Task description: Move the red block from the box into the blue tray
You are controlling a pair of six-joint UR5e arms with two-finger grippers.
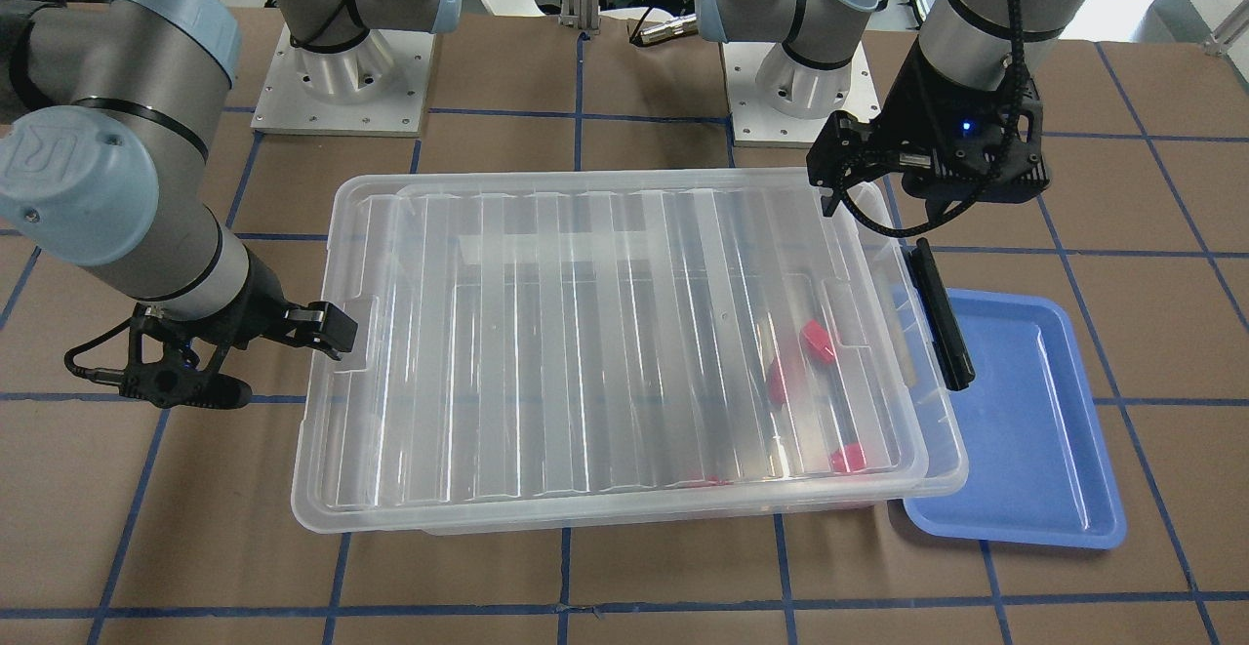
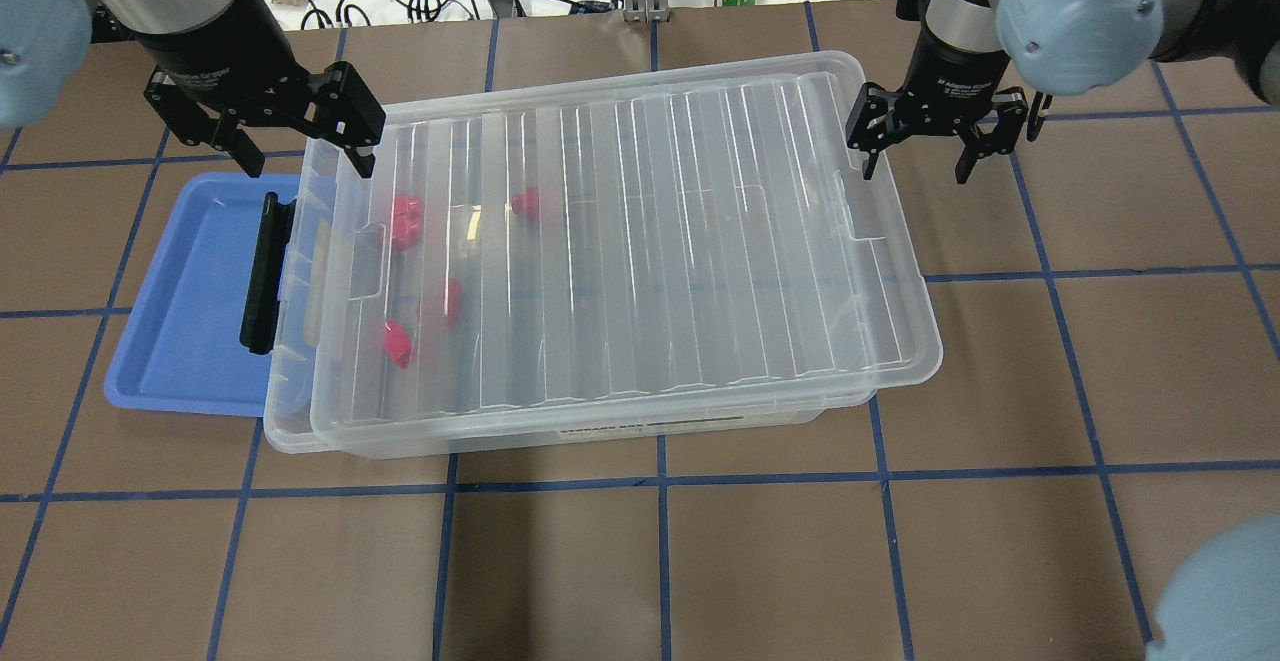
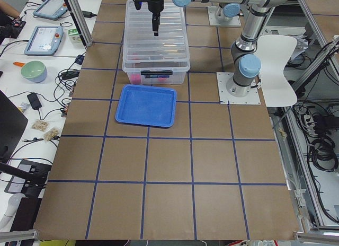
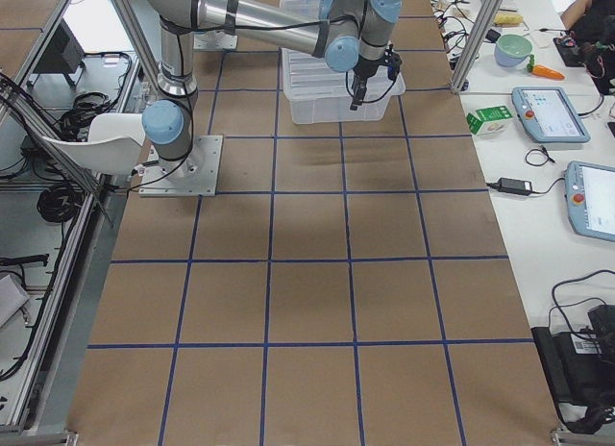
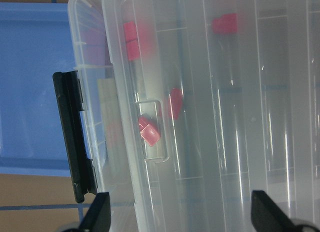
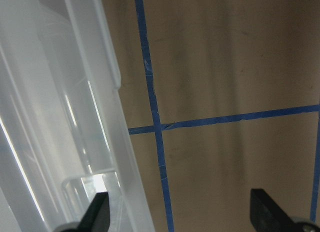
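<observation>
The red block (image 2: 397, 343) lies with a few identical ones inside the box (image 2: 600, 433), all toward its black handle (image 2: 262, 276) end, seen through the ribbed clear lid (image 2: 700, 241) that sits askew on top. The blue tray (image 2: 180, 321) lies just beside that end, one edge hidden under the box rim, on a brown tabletop (image 2: 1050, 391) gridded with blue tape. Both pincers gape wide and hold nothing: the left pincer (image 2: 300, 156) is over the lid's handle-end corner and the right pincer (image 2: 915, 169) at the opposite end.
</observation>
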